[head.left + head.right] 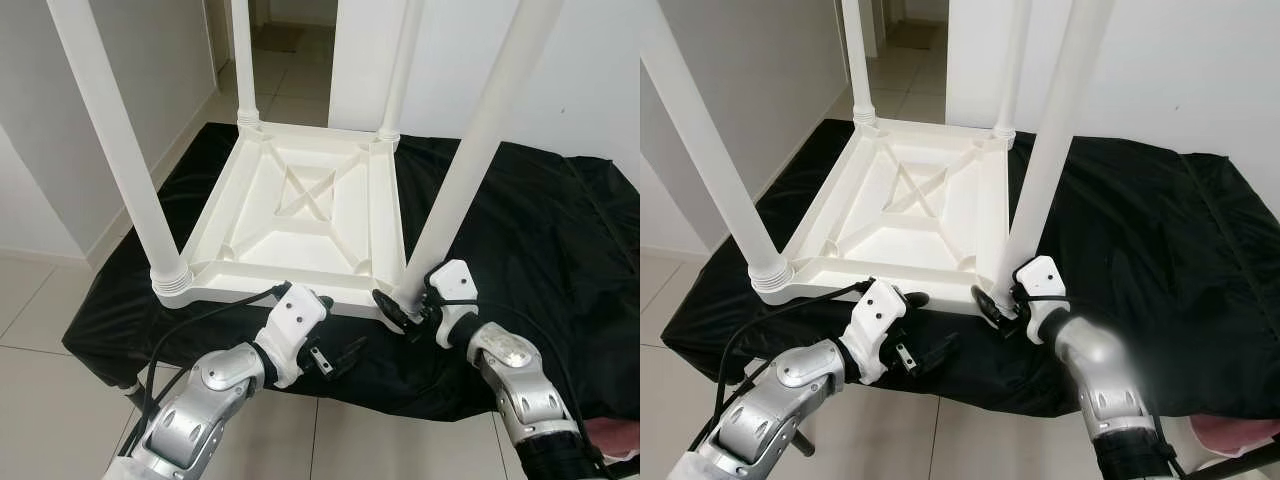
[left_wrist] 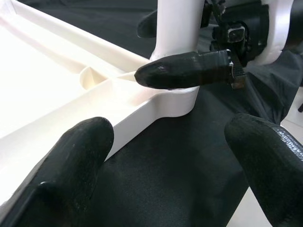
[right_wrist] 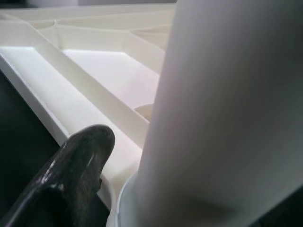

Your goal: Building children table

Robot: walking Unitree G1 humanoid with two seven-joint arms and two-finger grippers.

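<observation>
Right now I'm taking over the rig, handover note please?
Right end effector: clamped around the base of the near-right leg at its corner socket.
Left end effector: open, holding nothing, just off the tabletop's near edge.
White tabletop: upside down on the black cloth.
Done: all four legs stand upright in their corners.
Left: can't tell whether the near-right leg is fully seated; check it, then flip the table.

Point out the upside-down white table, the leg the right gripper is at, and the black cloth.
white table [image 1: 300, 215], left eye view, on its ribbed underside.
near-right leg [image 1: 470, 160], left eye view, mid-shaft.
right gripper [image 1: 405, 312], left eye view, at the leg's base.
black cloth [image 1: 510, 240], left eye view, right of the table.
</observation>
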